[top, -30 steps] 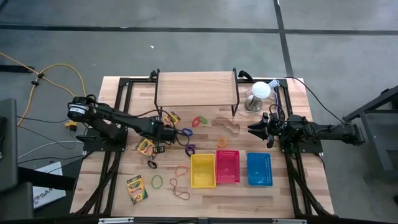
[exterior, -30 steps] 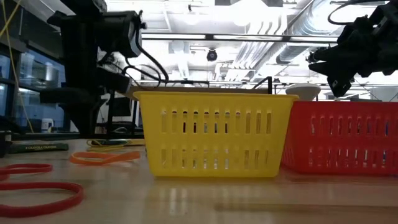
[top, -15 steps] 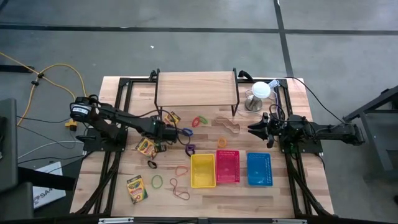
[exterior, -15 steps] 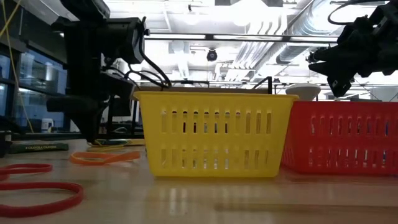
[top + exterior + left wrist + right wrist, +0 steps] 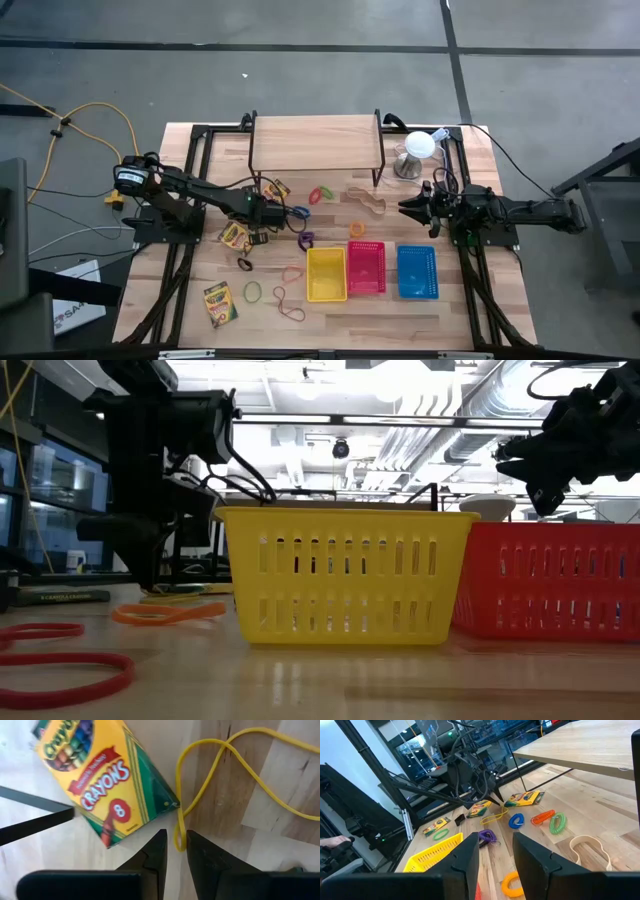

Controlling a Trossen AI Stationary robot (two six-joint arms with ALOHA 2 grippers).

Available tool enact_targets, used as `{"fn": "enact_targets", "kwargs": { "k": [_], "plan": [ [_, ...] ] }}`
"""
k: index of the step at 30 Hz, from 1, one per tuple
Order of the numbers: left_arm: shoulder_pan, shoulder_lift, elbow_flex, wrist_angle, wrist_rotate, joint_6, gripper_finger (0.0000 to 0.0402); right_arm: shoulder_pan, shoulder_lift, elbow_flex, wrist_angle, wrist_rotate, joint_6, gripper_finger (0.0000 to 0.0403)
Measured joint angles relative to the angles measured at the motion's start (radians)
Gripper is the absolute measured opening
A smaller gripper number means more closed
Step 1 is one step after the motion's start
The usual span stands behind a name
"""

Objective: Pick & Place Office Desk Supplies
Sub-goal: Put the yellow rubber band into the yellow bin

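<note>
Moved: left arm [image 5: 200, 192] — it has crept a little toward the table's middle; nothing else shifted.
Left gripper [image 5: 173, 851]: low over the wood, fingers narrowly parted around a strand of the yellow band [image 5: 235, 755], just beside a crayon box [image 5: 105, 780]; whether it grips yet I cannot tell.
Meaning: likely a band pick about to start — yellow basket [image 5: 325, 274] lies to the right, nearer.
Right gripper [image 5: 408, 208]: waiting beyond the blue basket [image 5: 416, 272], fingers apart, holding nothing.
</note>
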Motion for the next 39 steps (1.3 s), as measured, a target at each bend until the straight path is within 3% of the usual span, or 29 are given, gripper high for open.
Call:
{"fn": "enact_targets", "kwargs": {
  "k": [15,25,39],
  "plan": [
    [0.026,0.023,0.000,0.004,0.023,-0.005,0.0062,0.000,0.000,0.000,0.001,0.000,0.000,0.0107],
    [0.026,0.023,0.000,0.000,0.023,-0.008,0.0005,0.000,0.000,0.000,0.001,0.000,0.000,0.0107],
    [0.021,-0.012,0.000,-0.012,0.050,-0.027,0.0002,0.000,0.000,0.000,0.001,0.000,0.000,0.0107]
  ]
}}
